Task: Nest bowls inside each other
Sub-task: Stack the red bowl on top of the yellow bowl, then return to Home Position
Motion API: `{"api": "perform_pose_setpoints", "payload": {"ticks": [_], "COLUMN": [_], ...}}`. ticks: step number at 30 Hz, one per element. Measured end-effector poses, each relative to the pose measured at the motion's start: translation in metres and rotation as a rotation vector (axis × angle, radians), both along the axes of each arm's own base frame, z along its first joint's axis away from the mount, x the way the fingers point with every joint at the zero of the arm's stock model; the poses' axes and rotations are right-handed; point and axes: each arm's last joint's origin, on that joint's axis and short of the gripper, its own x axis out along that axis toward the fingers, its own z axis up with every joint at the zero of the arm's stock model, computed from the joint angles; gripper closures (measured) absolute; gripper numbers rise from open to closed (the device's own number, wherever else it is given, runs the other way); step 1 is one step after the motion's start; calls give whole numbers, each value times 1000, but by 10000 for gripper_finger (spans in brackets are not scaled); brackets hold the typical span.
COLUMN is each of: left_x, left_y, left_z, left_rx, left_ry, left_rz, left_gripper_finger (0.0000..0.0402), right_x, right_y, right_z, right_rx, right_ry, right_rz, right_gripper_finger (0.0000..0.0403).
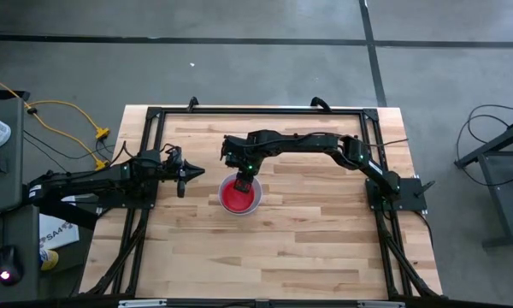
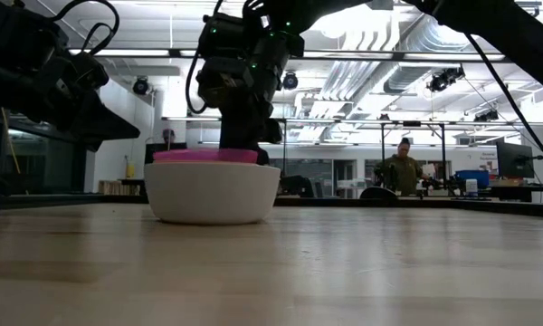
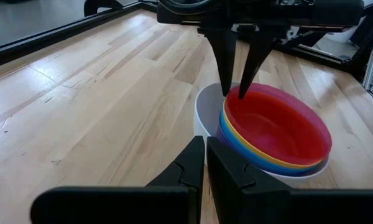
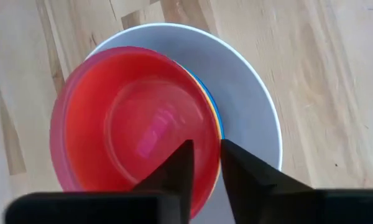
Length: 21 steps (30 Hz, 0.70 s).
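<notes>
A white bowl (image 1: 256, 204) rests on its base at the table's middle. Nested in it are a blue bowl (image 3: 236, 144), a yellow-orange bowl (image 3: 261, 158) and, on top, a red bowl (image 3: 273, 124); a purple edge (image 3: 301, 169) shows below them. The inner stack sits off-centre and slightly tilted in the white bowl (image 4: 252, 106). My right gripper (image 3: 235, 93) points steeply down over the stack's far side, open, with the red bowl's rim between its fingers. My left gripper (image 1: 191, 174) hovers shut to the left of the bowls, holding nothing. My right gripper's fingers stand astride the red bowl's far rim (image 4: 216, 140), one finger inside the bowl and one outside, coming from above at a slant. I cannot tell whether either finger touches the rim. The red bowl rests in the stack.
A black frame (image 1: 239, 109) runs around the wooden tabletop along its edges. Bare wood lies on the near side of the bowls (image 1: 265, 257). In the low view a person (image 2: 400, 167) stands in the room far behind the table.
</notes>
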Motion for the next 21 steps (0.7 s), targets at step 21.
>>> {"api": "perform_pose_setpoints", "payload": {"ticks": [21], "left_x": [0], "left_y": [0], "left_z": [0], "left_rx": [0], "left_ry": [0], "left_rz": [0], "left_gripper_finger": [382], "right_x": [4], "right_y": [-1], "right_z": [2], "right_rx": [-14], "right_ry": [-44], "right_rz": [-9], "right_gripper_finger": [262]}}
